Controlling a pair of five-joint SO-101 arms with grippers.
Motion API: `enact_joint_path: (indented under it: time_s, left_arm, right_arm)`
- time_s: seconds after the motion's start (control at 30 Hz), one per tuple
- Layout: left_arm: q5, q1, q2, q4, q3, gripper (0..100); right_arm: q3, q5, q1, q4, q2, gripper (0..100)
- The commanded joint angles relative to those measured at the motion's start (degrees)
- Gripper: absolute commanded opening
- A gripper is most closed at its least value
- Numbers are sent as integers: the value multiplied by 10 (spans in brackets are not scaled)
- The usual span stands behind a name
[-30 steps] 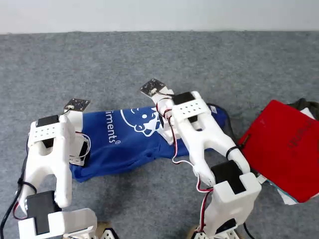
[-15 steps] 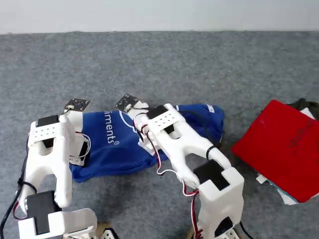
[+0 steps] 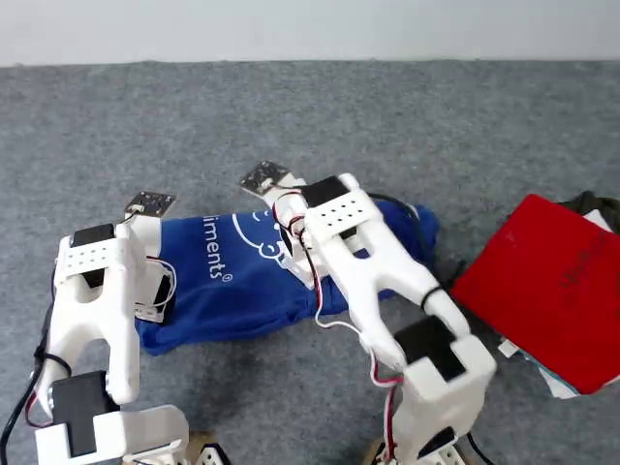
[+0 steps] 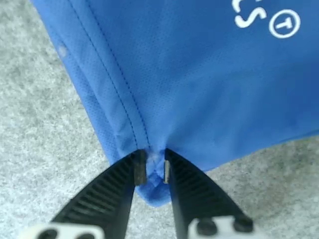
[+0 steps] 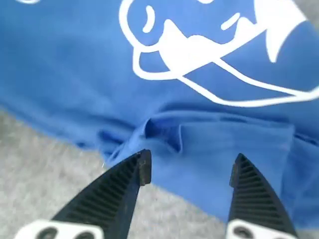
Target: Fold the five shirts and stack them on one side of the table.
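**Left gripper (image 4: 151, 172) clamped on blue shirt corner, right gripper (image 5: 191, 172) spread wide over the same shirt**

Left gripper: jaws pinched together on a bunched bit of the blue shirt (image 4: 199, 74), right where two stitched hems meet at a corner. A small tuft of fabric pokes out past the fingertips. Grey table (image 4: 35, 124) shows on both sides of that corner.

Right gripper: jaws well apart, nothing between them. It hangs over a creased fold of the blue shirt (image 5: 99, 74), just below the white graphic (image 5: 199, 50). One fingertip (image 5: 143, 167) sits at the line where the cloth meets the table. The other is over blue cloth. Contact with the cloth can't be judged.

High view: the blue shirt (image 3: 242, 281) lies mostly flat, in a rough long shape, around the middle of the table (image 3: 291, 116) front to back, left of centre. White lettering (image 3: 218, 254) faces up. The left arm (image 3: 97, 291) stands at the shirt's left end. The right arm (image 3: 378, 262) reaches across the shirt's right half.

A red shirt (image 3: 552, 291), folded flat, sits at the right edge of the table, close to the blue one. It is on top of a pile (image 3: 557, 383), with white and dark bits sticking out from under it.
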Motion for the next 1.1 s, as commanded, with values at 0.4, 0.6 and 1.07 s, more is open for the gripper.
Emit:
enact_joint_path:
  time_s: [0.4, 0.6, 1.07]
  left_arm:
    - [0, 4, -18, -1, 1, 73]
    - [0, 4, -18, -1, 1, 73]
    - [0, 1, -18, -1, 1, 73]
  right_arm:
    - [105, -6, 142, -95, -10, 266]
    - [171, 10, 165, -123, -10, 266]
    - [128, 26, 167, -55, -166, 266]
